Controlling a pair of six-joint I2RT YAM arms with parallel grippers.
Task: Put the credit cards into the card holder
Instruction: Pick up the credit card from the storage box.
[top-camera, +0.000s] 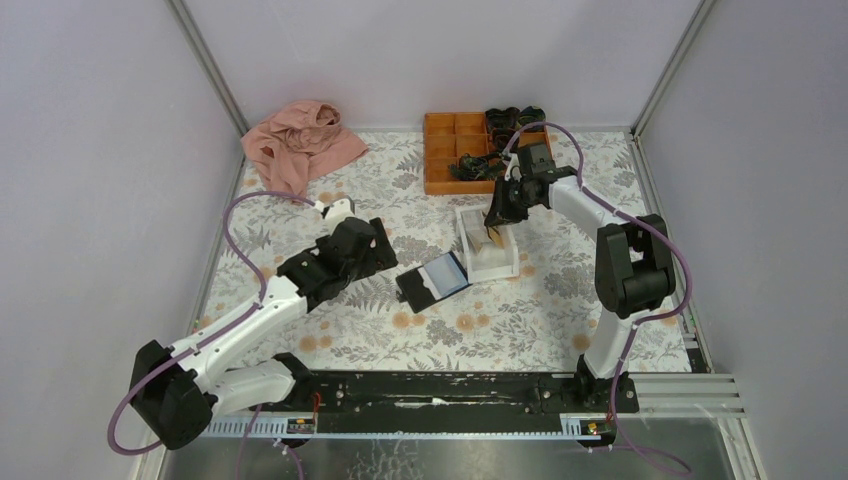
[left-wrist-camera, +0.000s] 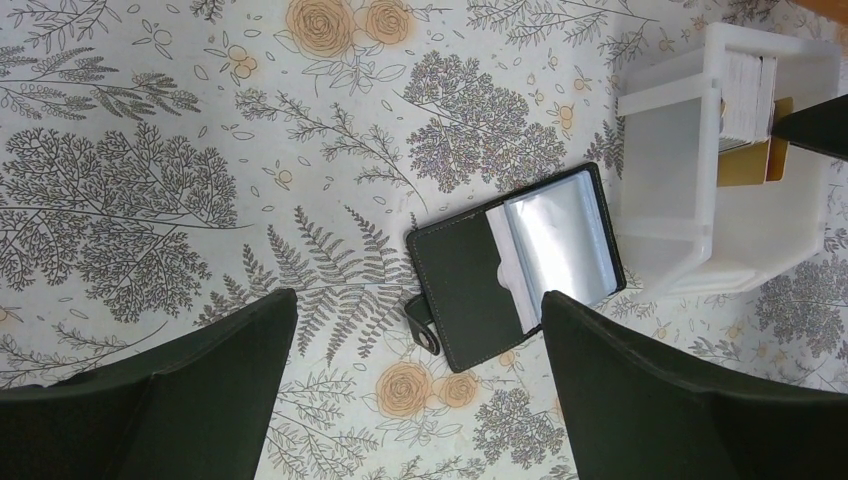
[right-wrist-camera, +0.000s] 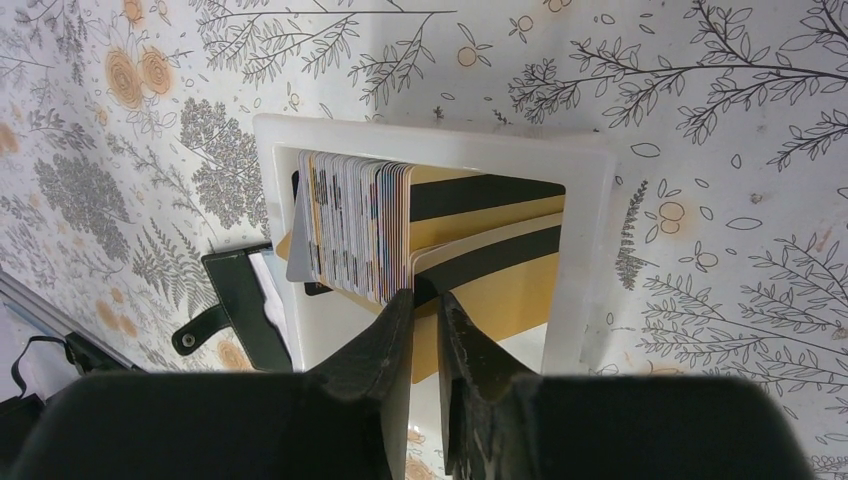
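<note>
The card holder (top-camera: 433, 280) lies open on the floral cloth, black with a light-blue pocket panel; it also shows in the left wrist view (left-wrist-camera: 515, 265) and at the edge of the right wrist view (right-wrist-camera: 240, 300). A stack of credit cards (right-wrist-camera: 355, 225) stands in a small white tray (right-wrist-camera: 590, 250) just right of the holder. My right gripper (right-wrist-camera: 425, 295) reaches into the tray, its fingers closed on the edge of a yellow card with a black stripe (right-wrist-camera: 500, 290). My left gripper (left-wrist-camera: 418, 300) is open and empty, hovering to the left of the holder.
An orange compartment tray (top-camera: 440, 150) with black items stands at the back, more black items (top-camera: 515, 118) in its right end. A pink cloth (top-camera: 300, 140) lies bunched at the back left. The white tray (top-camera: 490, 262) touches the holder's right side.
</note>
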